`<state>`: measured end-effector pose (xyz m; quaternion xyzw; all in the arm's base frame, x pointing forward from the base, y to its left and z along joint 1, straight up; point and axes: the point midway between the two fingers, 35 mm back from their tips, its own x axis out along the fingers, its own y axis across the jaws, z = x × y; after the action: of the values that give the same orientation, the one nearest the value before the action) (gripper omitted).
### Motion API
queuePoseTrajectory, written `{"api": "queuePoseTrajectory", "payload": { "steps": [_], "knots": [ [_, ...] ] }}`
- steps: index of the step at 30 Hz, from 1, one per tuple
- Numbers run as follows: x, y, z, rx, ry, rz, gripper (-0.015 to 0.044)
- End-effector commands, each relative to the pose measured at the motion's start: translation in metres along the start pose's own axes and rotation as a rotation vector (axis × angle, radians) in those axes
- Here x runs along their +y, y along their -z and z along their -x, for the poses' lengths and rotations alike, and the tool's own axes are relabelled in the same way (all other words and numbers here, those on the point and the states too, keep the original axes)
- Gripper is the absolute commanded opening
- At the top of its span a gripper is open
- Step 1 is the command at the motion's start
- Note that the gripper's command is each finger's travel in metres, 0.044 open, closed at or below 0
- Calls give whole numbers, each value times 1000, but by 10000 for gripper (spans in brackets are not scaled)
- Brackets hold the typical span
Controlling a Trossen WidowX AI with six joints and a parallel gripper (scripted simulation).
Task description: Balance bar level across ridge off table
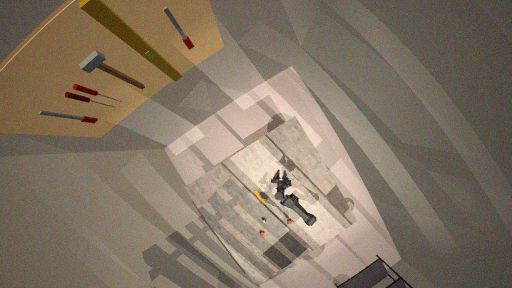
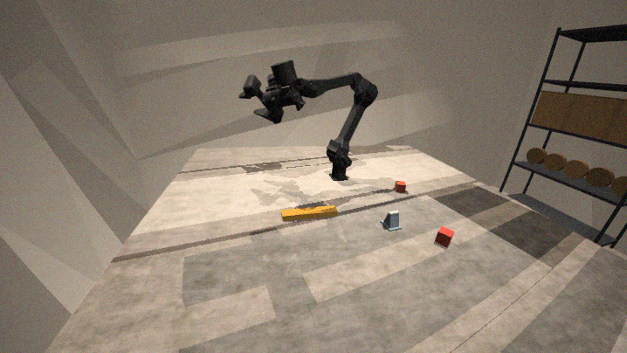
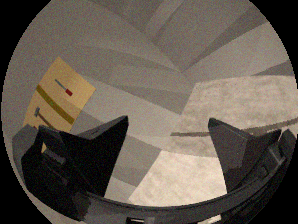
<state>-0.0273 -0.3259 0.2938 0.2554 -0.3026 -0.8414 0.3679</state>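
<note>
The orange-yellow bar (image 1: 259, 197) (image 2: 308, 213) lies flat on the table. The ridge, a small light-blue stand (image 1: 264, 219) (image 2: 393, 220), stands upright on the table to the right of the bar in the exterior view, apart from it, with nothing on it. My gripper (image 1: 281, 172) (image 2: 249, 104) (image 3: 170, 121) is open and empty, raised high above the table. In the exterior view it is up and to the left of the bar. In the wrist view the fingers stand wide apart, and neither bar nor ridge shows there.
A red cube (image 1: 262, 233) (image 2: 444, 237) stands to the right of the ridge in the exterior view. An orange-red cube (image 1: 289, 222) (image 2: 400, 187) stands farther back, near the arm's base. A shelf rack (image 2: 521, 144) stands beyond the table's right side. A tool board (image 1: 53, 46) (image 3: 75, 82) is on the wall.
</note>
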Motion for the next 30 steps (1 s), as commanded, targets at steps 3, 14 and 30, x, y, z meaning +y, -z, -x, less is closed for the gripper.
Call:
{"api": "queuePoseTrajectory", "payload": {
  "steps": [3, 14, 30],
  "knots": [
    [4, 12, 2, 49, -9, 33, 321],
    [17, 101, 35, 399, -68, 280, 315],
    [-2, 203, 122, 886, -96, 651, 315]
  ]
}}
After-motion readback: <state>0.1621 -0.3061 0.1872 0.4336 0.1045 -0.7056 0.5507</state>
